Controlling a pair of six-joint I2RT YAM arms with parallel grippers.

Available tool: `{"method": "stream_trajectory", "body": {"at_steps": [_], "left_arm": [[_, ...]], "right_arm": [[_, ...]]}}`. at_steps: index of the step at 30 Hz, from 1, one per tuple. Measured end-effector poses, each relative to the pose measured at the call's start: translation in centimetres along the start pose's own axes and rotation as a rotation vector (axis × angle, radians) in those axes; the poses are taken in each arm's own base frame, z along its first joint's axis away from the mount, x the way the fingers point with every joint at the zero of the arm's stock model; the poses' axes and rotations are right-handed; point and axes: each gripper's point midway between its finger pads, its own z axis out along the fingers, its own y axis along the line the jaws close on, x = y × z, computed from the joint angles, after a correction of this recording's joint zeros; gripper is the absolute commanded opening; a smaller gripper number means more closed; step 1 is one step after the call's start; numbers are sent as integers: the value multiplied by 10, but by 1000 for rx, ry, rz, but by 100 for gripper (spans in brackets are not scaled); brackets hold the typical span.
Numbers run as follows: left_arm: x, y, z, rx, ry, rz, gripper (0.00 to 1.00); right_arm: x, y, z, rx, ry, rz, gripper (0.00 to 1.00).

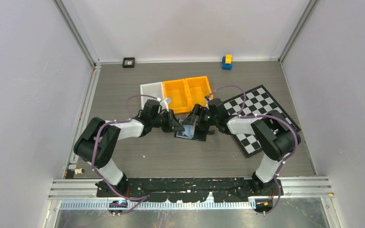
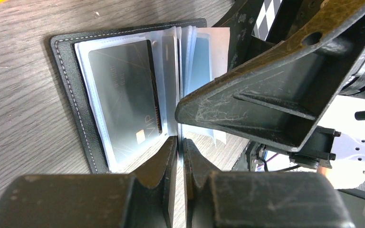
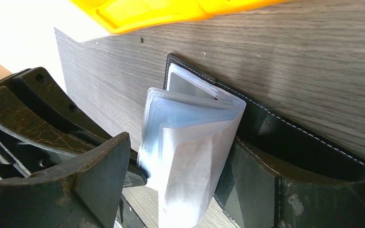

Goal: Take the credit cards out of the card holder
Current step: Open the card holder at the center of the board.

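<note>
Left wrist view: card holder [image 2: 69,85] was found open, credit card [image 2: 123,95] not extracted; clear sleeve [image 2: 179,71] was pinched by left end effector [image 2: 181,152], right end effector [image 3: 180,175] spread.

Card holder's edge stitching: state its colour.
White, running along the black leather folding card holder border; clearest in the left wrist view.

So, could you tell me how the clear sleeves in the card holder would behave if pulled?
Probably floppy: the clear sleeves curve and fan apart. Likely slippery, given their glossy sheen. Pulling might drag the card holder along, since they join at its spine.
</note>
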Motion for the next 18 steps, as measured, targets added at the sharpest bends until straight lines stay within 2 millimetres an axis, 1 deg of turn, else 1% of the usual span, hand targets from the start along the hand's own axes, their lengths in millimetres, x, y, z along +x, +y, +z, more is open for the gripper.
{"method": "stream_trajectory", "body": {"at_steps": [2,3,5,8,10,12,14,17,18], "left_arm": [[0,1,0,-4,0,0,12],[0,2,0,-9,0,-1,12],[0,4,0,-19,-2,-2,13],[1,6,0,-29,-2,-5,17],[1,6,0,-29,-2,-5,23],[0,5,0,-28,-2,-5,25],[1,5,0,-26,-1,-7,26],[1,5,0,-24,0,-8,26],[1,5,0,-25,0,-8,26]], "right_arm": [[-1,-2,-1,11,-9,2,73],[0,-3,-1,15,-11,2,68],[1,-8,-3,33,-17,6,61],[3,-13,-4,51,-13,14,59],[4,-13,-4,54,-11,15,59],[4,-14,-4,55,-10,15,52],[4,-14,-4,57,-8,17,44],[7,-19,-5,73,3,24,36],[7,-20,-5,77,4,26,32]]}}
